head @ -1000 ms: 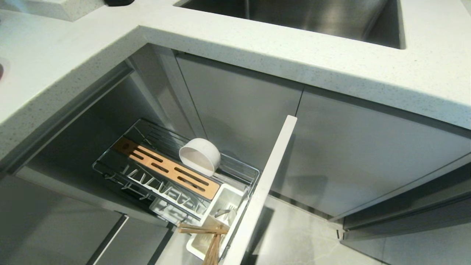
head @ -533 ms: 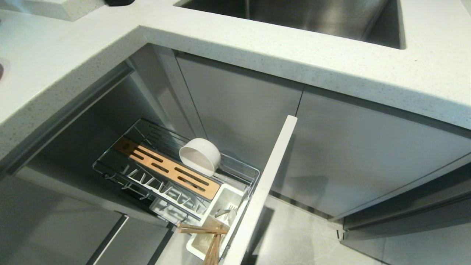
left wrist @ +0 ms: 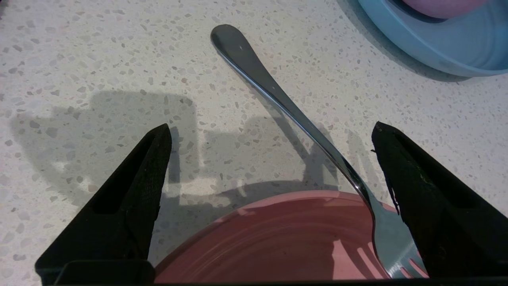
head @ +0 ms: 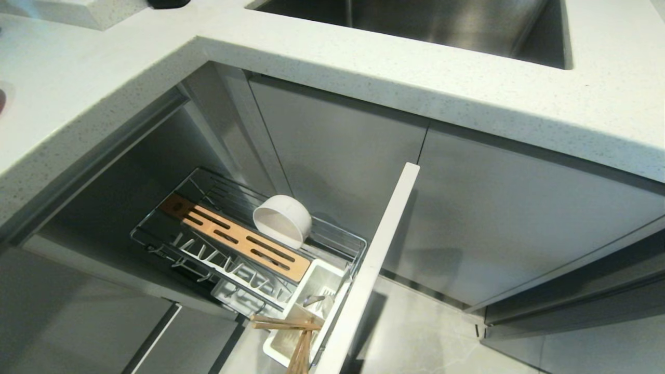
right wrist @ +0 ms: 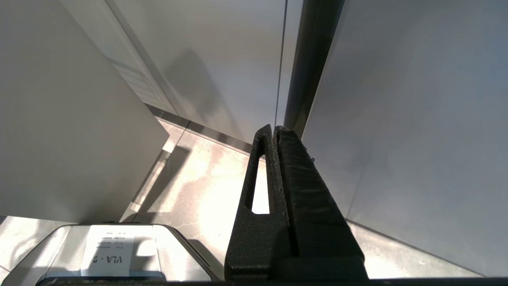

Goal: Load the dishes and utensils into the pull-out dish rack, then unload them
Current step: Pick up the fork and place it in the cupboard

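Left gripper, jaws wide, straddles the slim silver metal utensil; thin, slippery, best pinched mid-handle.

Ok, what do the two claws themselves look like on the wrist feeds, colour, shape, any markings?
Both are matte black. The left claw has two wedge-shaped fingers tapering to tips, with finely textured inner faces and a long recess in the side. The right claw has the same tapering fingers, one with an elongated slot through it. No cables or markings show on either.
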`<state>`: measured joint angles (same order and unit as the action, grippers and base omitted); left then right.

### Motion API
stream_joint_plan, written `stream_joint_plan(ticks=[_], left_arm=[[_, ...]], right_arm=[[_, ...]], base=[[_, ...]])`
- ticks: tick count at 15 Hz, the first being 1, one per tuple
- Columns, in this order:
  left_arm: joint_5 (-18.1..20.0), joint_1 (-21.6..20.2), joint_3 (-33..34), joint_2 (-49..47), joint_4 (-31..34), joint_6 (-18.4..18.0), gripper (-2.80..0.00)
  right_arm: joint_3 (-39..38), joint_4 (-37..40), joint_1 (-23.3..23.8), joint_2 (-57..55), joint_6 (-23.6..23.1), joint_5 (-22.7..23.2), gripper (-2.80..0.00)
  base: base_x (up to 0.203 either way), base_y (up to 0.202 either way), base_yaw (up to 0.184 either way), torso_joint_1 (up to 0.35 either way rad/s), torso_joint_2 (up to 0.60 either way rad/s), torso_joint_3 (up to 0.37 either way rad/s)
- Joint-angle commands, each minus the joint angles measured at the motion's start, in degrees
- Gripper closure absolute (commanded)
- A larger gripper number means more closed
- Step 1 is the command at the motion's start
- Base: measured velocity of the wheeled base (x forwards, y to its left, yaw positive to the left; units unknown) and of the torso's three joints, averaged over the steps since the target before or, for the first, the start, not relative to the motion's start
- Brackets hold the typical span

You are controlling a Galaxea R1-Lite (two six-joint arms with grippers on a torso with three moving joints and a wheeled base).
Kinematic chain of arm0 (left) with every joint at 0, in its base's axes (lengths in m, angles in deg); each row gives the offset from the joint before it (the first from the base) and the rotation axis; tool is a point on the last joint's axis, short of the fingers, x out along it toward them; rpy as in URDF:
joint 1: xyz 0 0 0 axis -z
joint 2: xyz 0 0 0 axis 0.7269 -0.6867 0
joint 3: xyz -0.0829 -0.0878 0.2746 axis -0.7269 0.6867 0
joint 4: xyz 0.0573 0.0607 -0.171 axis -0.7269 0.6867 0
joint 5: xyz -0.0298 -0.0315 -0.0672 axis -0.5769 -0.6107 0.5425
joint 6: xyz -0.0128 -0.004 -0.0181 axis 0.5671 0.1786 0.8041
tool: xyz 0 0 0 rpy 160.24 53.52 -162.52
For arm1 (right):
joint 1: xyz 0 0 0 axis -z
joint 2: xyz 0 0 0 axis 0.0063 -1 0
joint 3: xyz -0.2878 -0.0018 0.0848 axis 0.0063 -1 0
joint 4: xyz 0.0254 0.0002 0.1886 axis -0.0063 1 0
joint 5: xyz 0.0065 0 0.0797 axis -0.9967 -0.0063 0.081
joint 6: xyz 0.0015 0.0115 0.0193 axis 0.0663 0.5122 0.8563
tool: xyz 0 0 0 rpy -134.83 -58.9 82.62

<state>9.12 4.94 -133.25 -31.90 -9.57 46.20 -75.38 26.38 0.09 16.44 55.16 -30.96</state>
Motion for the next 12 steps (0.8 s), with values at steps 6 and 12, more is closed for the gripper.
stream_joint_plan(ticks=[6,12], left_arm=[[-0.02,0.03,0.01,-0.19,0.17,0.29,-2.80],[-0.03,-0.06,0.01,-0.08,0.17,0.29,-2.80]], right_arm=[[-0.09,0.01,0.00,-0.02,0.00,0.01,0.00],[-0.09,-0.05,0.00,-0.02,0.00,0.01,0.00]], base=[[0.000,0.000,0.000,0.000,0.00,0.000],[0.000,0.000,0.000,0.000,0.00,0.000]])
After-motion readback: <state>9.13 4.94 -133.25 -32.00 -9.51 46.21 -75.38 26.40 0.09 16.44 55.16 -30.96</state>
